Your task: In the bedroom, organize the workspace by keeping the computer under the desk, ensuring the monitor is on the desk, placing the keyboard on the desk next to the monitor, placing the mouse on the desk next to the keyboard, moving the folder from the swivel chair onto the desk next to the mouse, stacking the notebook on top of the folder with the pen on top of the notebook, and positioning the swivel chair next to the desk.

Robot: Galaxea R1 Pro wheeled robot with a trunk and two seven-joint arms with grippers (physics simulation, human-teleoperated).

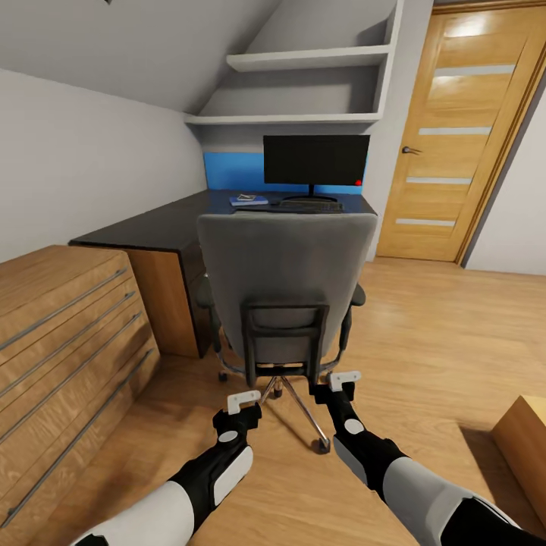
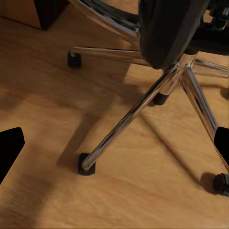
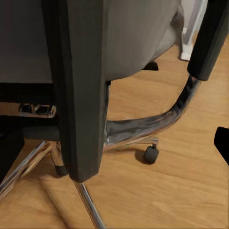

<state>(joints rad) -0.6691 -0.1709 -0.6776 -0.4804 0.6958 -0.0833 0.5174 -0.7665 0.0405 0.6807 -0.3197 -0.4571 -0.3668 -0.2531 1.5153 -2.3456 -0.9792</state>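
Note:
The grey swivel chair stands with its back to me, in front of the dark desk. On the desk are the black monitor, the keyboard below it and a flat blue item, notebook or folder, I cannot tell which. My left gripper is open just behind the chair's chrome base, with nothing between its fingers. My right gripper is open close to the chair's black back support. The seat and whatever lies on it are hidden by the chair back.
A wooden dresser lines the left side next to the desk. White shelves hang above the desk. A wooden door stands at the back right, and a wooden box corner is at the right edge.

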